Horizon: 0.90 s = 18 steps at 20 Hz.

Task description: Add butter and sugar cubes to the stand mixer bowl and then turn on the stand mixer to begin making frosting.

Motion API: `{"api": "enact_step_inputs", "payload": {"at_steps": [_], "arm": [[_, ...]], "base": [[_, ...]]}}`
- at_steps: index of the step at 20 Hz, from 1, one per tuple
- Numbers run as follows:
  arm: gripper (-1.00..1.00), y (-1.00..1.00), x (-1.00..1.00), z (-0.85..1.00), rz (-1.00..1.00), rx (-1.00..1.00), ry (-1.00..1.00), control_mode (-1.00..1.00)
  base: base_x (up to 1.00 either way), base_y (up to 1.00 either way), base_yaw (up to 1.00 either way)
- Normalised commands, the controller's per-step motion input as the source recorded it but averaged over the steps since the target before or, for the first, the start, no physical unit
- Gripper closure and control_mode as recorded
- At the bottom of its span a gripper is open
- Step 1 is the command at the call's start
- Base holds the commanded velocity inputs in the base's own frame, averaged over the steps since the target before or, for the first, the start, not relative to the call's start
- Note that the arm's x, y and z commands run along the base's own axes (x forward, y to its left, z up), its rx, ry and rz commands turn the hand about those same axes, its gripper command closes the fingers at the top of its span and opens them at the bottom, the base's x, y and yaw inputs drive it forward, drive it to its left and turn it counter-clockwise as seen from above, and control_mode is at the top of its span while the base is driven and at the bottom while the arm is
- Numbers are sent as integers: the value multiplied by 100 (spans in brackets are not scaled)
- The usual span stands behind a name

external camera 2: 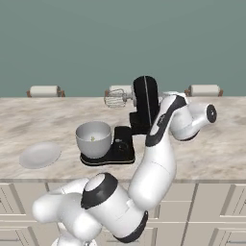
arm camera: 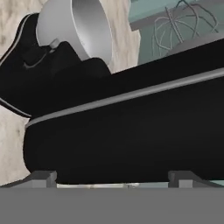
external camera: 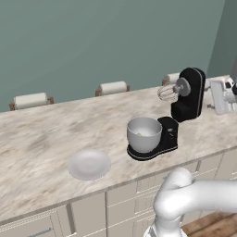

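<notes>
The glossy black stand mixer (external camera: pixel 187 95) stands on the marble counter with its head tilted up and the wire whisk (external camera: pixel 167 92) hanging free. On its base sits the silver stand mixer bowl (external camera: pixel 144 134), and a pale yellow-green bit of butter (external camera 2: pixel 92 139) lies inside it. I cannot make out the sugar cubes. My white hand (external camera: pixel 221 95) hovers just right of the mixer's column. In the hand view my gripper (arm camera: pixel 113 181) is open wide, with the mixer's black body (arm camera: pixel 131 140) close in front of its tips; the bowl (arm camera: pixel 74 26) and whisk (arm camera: pixel 183 26) show beyond.
A round white plate (external camera: pixel 89 164) lies on the counter left of the bowl, near the front edge. Three white stool backs (external camera: pixel 113 88) line the counter's far side. My arm (external camera 2: pixel 161 144) arches over the counter right of the mixer.
</notes>
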Motion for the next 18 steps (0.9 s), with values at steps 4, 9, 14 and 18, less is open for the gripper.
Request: {"api": "enact_step_inputs", "payload": {"at_steps": [4, 9, 14, 18], "arm": [[-100, 96, -6, 0, 20, -22, 0, -100], [-100, 100, -1, -2, 18, -50, 0, -100], [-100, 100, -39, -39, 18, -67, 0, -100], [-100, 100, -86, -73, 26, -67, 0, -100]], "base": [[0, 0, 0], [0, 0, 0], [0, 0, 0], [0, 0, 0]]}}
